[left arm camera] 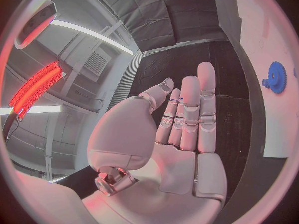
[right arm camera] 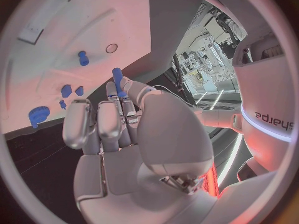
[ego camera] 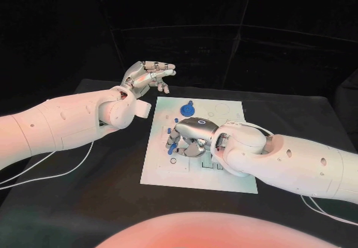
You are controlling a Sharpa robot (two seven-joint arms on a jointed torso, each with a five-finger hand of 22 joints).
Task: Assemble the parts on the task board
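Note:
The white task board point(ego camera: 170, 176) lies in the middle of the black table. On its far part sits a blue gear point(ego camera: 188, 109), which the left wrist view point(left arm camera: 275, 77) catches too. My right hand point(ego camera: 191, 136) hovers over the board's left middle and pinches a blue peg point(right arm camera: 117, 79) at its fingertips. Beyond the peg, several small blue parts point(right arm camera: 67, 90) and the gear point(right arm camera: 39, 115) rest on the board point(right arm camera: 74, 25). My left hand point(ego camera: 149, 75) is raised above the board's far left corner, fingers apart, palm point(left arm camera: 181, 134) empty.
Round holes point(ego camera: 222, 109) mark the board's far right part and narrow slots point(ego camera: 212, 166) sit near its front edge, beside my right wrist. White cables point(ego camera: 45, 175) trail over the table at the left. Bare black tabletop surrounds the board.

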